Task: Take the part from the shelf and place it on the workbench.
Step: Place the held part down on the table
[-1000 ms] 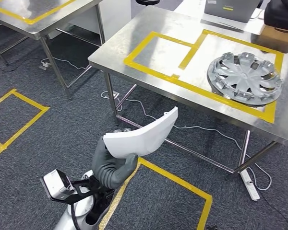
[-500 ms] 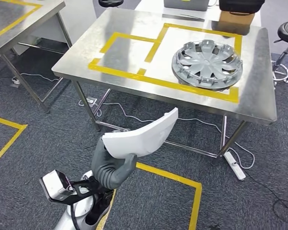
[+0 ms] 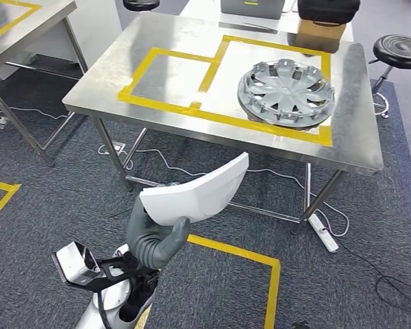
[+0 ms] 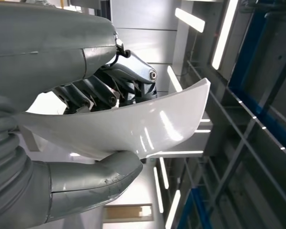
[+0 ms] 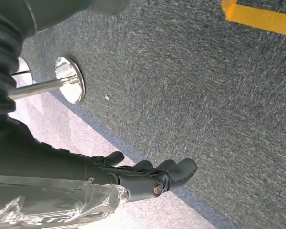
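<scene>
one white part point(image 3: 198, 194), left hand point(image 3: 151, 240) gripping

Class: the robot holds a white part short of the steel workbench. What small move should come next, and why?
Probably carry the white part forward and up toward the workbench. The left hand grips it below the tabletop, over carpet, and the taped square beside the hubcap is bare.

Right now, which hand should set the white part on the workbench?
The left hand, likely. It already grips the white part, raised in front of the workbench. The right hand hangs over the carpet, fingers straight, holding nothing.
</scene>
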Robot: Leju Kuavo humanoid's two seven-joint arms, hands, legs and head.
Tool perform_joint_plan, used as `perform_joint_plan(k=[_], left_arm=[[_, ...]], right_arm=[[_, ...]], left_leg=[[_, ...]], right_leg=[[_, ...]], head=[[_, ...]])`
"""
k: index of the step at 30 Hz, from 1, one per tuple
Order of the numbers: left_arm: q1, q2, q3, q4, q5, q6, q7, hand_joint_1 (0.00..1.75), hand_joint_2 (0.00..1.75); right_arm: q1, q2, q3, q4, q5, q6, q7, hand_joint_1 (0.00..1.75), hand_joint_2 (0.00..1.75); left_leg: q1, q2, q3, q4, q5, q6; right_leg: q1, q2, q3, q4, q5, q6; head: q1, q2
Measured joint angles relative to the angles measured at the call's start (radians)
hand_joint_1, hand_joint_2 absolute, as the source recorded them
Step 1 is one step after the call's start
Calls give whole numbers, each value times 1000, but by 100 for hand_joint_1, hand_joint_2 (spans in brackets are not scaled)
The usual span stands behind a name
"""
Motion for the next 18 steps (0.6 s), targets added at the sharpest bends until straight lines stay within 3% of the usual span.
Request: perform_joint_plan(k=[2,3,4,5,7,9,12,14,15,18], left_arm=[[1,-1,4,4,14,7,5,175,175],[2,-1,7,6,22,11,11,175,175],[2,-1,10,9,31,14,17,175,175],[3,-2,13,11,38,17,25,175,175],[4,-3,17,14,52,19,39,175,175],[4,-4,20,16,66,20,56,175,175],[4,-5,24,22,94,34,91,175,175],[4,-5,27,24,104,42,104,175,175],[5,-5,28,25,106,43,106,175,175],[5,-5,31,31,107,47,108,175,175]], right_arm=[[1,0,1,0,11,-27,23,0,175],[2,0,2,0,22,-47,44,0,175],[3,0,5,0,37,-69,70,0,175],[4,0,10,0,56,-90,98,0,175],[4,0,27,-1,90,-120,150,0,175],[2,0,46,-1,103,-131,191,0,175],[1,0,58,-1,72,-115,226,0,175],[2,0,56,-1,55,-103,231,0,175],[2,1,56,-1,52,-100,232,0,175],[2,1,55,-1,49,-97,232,0,175]], left_leg=[[-1,1,-1,0,0,3],[-1,1,-1,1,0,4],[-1,1,0,1,0,4],[-1,0,1,1,-1,4],[-1,0,3,2,-3,-1],[-4,0,3,5,-6,-10],[-6,0,2,2,-4,-25],[-5,0,-8,24,-23,-36],[-5,0,-27,65,-50,-41],[-4,-1,-122,262,-138,-47]], right_leg=[[0,-3,-60,139,-65,6],[0,-4,-84,192,-82,7],[0,-4,-92,211,-82,8],[-1,-4,-77,183,-61,7],[-1,-7,-6,45,1,5],[0,-7,48,-59,32,-4],[3,-3,54,-75,35,-24],[1,-2,53,-78,37,-37],[-1,-2,53,-79,38,-42],[0,-2,51,-79,38,-48]], head=[[4,0],[4,0],[5,0],[5,0],[5,0],[4,0],[3,0],[0,0],[-3,0],[-8,0]])
